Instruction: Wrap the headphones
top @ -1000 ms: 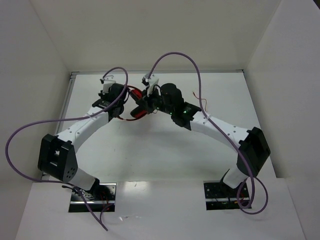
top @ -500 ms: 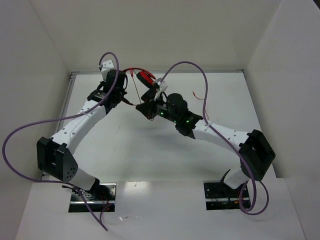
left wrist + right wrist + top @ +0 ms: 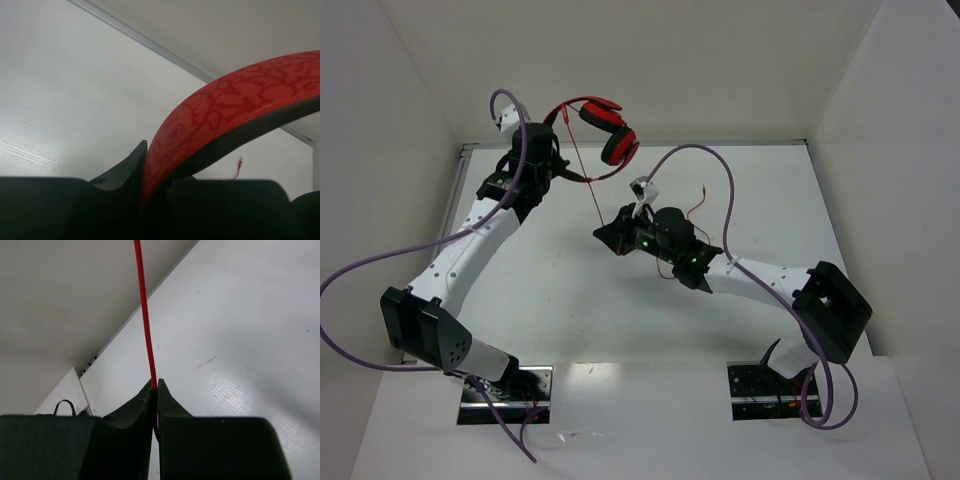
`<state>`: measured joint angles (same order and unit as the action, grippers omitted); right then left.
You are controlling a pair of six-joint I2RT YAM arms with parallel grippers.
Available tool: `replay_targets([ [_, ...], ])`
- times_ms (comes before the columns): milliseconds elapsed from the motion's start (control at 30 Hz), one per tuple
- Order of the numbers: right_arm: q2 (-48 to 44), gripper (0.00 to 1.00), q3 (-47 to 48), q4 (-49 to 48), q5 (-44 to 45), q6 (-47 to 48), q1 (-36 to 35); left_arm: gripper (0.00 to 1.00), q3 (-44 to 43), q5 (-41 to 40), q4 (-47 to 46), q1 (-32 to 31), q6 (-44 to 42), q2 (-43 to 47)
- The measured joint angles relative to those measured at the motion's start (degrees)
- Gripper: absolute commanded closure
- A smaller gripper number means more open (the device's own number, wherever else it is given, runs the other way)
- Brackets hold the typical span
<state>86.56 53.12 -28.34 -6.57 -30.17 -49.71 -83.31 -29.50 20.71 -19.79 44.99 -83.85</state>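
At the far left of the table (image 3: 790, 200), close to the back wall, the headphones (image 3: 602, 114) are held clear of the surface by the left gripper (image 3: 560, 170). In the left wrist view that gripper (image 3: 150, 167) is seen closed tight on the band (image 3: 225, 112), whose patterned red outer face and dark inner padding rise from between the fingers (image 3: 131, 160) and arch away to the right. From above, the band (image 3: 568, 104) is seen curving over from the gripper, with the two cups (image 3: 618, 148) hanging side by side at its right end, above the table's far edge.

The cord (image 3: 592, 185) is stretched in a straight line from the headphones down and to the right, to the right gripper (image 3: 604, 233), which is held high above the table's middle. In the right wrist view the right gripper (image 3: 155, 387) is shown pinched shut on the cord (image 3: 142, 315), with no gap left between the fingers (image 3: 135, 405); the cord runs taut from the fingertips up and out of the frame. Beyond the right wrist a thin red strand (image 3: 705, 195) is seen lying loosely on the table; it is probably the cord's free end, though too little is shown for certainty. The two grippers are kept well apart, joined only by the tight cord.
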Motion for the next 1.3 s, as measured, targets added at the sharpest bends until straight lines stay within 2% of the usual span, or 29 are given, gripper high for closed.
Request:
replay_targets([
  [200, -0.11, 0.92, -4.24, -3.5, 4.07, 1.22, -0.2, 1.0, -4.15, 4.17, 0.52, -0.02, 0.46, 0.37],
  [300, -0.11, 0.95, -6.6, -4.31, 6.43, 3.13, -0.35, 1.0, -6.54, 6.51, 1.01, 0.68, 0.85, 0.74],
  [500, 0.55, 0.97, -9.49, -6.62, 10.6, 6.99, -0.44, 1.0, -9.27, 10.62, 2.91, 1.81, 1.99, 4.31],
  [933, 8.22, 0.99, -8.9, -15.91, 13.11, 13.16, -0.66, 1.0, -10.03, 16.59, 10.25, 1.7, 3.3, 8.5],
  [1133, 11.32, 0.84, -8.79, -14.21, 15.43, 15.06, -0.61, 1.0, -10.62, 16.52, 11.21, 1.73, 5.03, 12.17],
  [1267, 12.31, 0.99, -8.85, -12.7, 16.55, 16.44, -0.39, 1.0, -11.39, 17.64, 10.67, 1.73, 5.77, 15.54],
  [1300, 12.31, 1.0, -8.85, -12.7, 16.59, 16.74, -0.28, 1.0, -11.52, 17.97, 10.62, 1.73, 6.08, 16.11],
])
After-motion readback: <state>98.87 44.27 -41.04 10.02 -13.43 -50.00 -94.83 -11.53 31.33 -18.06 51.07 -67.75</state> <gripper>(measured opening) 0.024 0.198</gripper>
